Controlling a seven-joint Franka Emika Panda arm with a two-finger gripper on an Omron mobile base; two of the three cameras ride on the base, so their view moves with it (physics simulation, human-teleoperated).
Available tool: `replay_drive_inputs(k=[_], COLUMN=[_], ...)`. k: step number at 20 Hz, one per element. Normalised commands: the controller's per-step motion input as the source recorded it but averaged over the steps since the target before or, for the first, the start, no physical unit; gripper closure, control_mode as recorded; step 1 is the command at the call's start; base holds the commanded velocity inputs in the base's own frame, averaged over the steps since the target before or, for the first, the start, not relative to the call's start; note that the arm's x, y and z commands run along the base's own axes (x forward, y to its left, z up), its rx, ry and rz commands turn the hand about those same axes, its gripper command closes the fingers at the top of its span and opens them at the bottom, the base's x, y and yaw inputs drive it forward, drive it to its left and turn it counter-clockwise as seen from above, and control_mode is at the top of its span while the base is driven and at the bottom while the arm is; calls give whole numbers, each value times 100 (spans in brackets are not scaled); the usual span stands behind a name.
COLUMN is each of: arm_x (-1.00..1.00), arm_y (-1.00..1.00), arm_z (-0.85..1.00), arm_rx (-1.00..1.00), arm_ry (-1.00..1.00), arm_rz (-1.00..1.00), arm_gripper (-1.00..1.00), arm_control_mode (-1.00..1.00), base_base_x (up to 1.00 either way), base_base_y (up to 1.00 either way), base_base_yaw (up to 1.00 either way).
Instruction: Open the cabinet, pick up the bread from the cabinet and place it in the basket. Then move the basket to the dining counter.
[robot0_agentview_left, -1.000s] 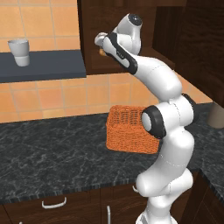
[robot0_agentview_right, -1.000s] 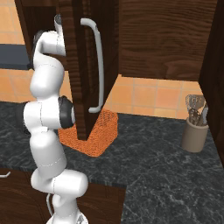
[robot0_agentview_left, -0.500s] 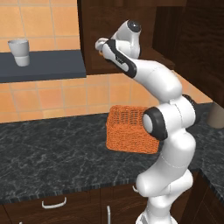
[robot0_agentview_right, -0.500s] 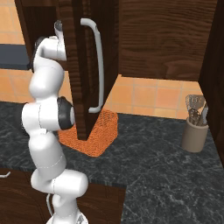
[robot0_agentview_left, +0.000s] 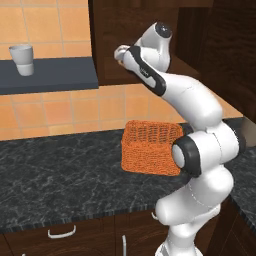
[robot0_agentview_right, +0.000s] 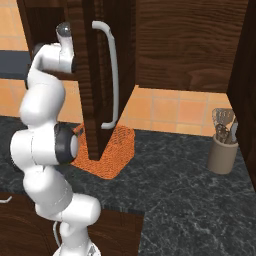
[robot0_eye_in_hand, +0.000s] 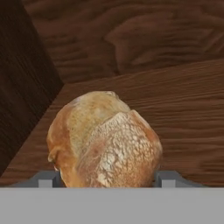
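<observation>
Straddling bread (robot0_eye_in_hand: 105, 139) | end effector (robot0_eye_in_hand: 106, 178) spread, grip unclear | cabinet (robot0_agentview_right: 102, 75) open | no writing

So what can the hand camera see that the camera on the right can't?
The hand view looks inside the cabinet: the bread sits on the wooden shelf, between the gripper fingertips. The right base view has the open cabinet door with its silver handle, the orange basket on the black counter, and a pot of utensils. Both show the cabinet's dark wood.
</observation>
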Motion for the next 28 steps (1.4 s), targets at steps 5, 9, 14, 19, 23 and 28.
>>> replay_drive_inputs(k=[5, 9, 14, 19, 23, 28], arm_x=[-100, -100, -100, -100, -100, -100], arm_y=[0, -13, -30, -4, 0, 1], arm_z=[0, 14, 41, 24, 0, -23], arm_rx=[0, 0, 0, 0, 0, 0], arm_ry=[-11, -16, -4, 0, 4, 23], arm_rz=[0, -1, -4, -4, -9, -14], arm_gripper=[100, 100, 100, 100, 100, 100], arm_control_mode=[-100, -100, -100, -100, -100, -100], base_base_x=[0, 0, 0, 0, 0, 0], base_base_y=[0, 0, 0, 0, 0, 0], base_base_yaw=[0, 0, 0, 0, 0, 0])
